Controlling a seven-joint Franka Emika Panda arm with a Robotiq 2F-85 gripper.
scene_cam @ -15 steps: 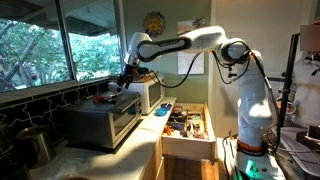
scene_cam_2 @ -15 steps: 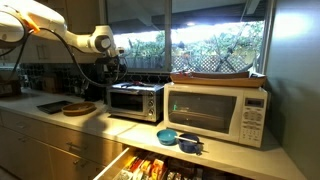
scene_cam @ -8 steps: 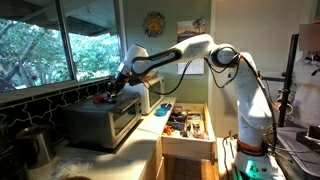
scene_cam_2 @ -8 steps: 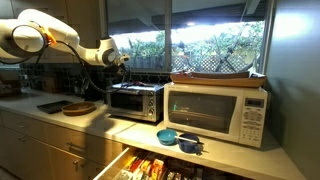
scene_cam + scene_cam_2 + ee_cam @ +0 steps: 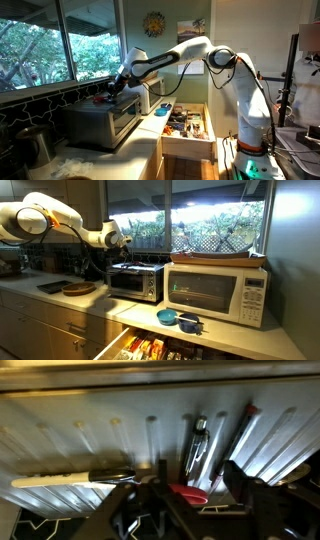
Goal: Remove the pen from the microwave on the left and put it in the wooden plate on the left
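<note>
The grey stainless-steel microwave (image 5: 103, 120) stands on the counter, and also shows in an exterior view (image 5: 135, 281). My gripper (image 5: 119, 87) hovers just above its ribbed metal top (image 5: 90, 435), jaws open and empty. In the wrist view a thin dark-and-silver pen (image 5: 198, 450) lies on that top, just beyond my gripper (image 5: 195, 502). A flat red object (image 5: 188, 493) lies between the fingers (image 5: 248, 488). The wooden plate (image 5: 78, 288) sits on the counter left of the microwave.
A pale stick with a dark end (image 5: 70, 478) lies on the top to the left. A white microwave (image 5: 215, 292) holds a tray on top. Blue bowls (image 5: 178, 319) sit before it. A drawer (image 5: 185, 125) stands open below. Windows are behind.
My gripper has come down and moved a little along the microwave's top. The pen and the red object have not moved.
</note>
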